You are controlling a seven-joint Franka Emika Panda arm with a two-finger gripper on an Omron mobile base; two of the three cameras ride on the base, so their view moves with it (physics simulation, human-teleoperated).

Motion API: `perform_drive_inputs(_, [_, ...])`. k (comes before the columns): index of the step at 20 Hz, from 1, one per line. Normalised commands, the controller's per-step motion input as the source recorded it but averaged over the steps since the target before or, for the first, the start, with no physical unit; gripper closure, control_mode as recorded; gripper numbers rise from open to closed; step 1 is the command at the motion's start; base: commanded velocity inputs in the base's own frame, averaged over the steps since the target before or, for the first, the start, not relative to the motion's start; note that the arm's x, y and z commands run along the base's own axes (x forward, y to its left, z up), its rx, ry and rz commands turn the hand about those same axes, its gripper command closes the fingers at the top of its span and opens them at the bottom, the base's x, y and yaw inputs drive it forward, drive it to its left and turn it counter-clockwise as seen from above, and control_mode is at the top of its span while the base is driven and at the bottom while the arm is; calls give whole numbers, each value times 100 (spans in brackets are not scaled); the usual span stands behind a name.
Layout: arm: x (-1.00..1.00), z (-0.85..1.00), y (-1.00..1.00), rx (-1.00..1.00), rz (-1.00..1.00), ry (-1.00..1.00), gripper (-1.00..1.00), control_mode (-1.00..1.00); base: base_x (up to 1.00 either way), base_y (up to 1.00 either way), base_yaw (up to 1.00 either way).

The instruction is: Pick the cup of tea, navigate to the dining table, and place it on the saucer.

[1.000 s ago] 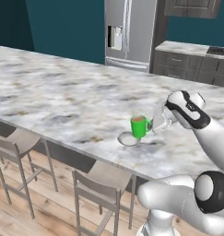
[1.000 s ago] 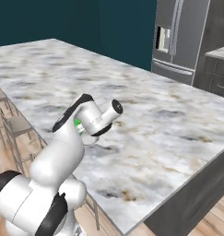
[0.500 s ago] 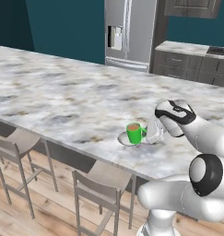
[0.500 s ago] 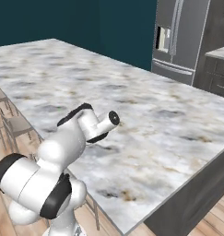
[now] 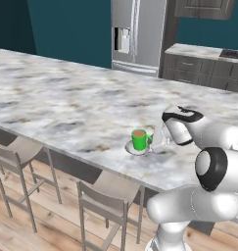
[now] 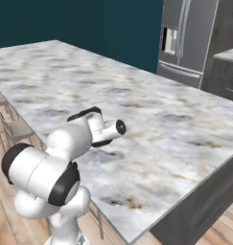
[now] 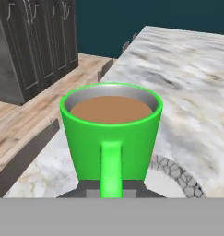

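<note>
Since the cup of tea [image 5: 138, 139] is still held upright above the saucer [image 5: 130, 148] near the tabletop [image 5: 61, 98] edge, its handle in the pincer [image 5: 157, 143], any retreat after setting it down should run straight back along the handle, level, without nudging it.

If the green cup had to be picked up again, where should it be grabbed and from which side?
Probably by the handle, coming level from the robot's side. The cup of tea is held upright over the saucer, full of tea, with its handle toward the hand. A level grip avoids tipping it.
</note>
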Motion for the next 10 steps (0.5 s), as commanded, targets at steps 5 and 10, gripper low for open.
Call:
perform_drive_inputs(5, [0, -12, -1, 10, 0, 5, 100, -100, 0, 0, 0])
perform_drive_inputs(10, [1, -34, -12, 1, 0, 3, 100, -100, 0, 0, 0])
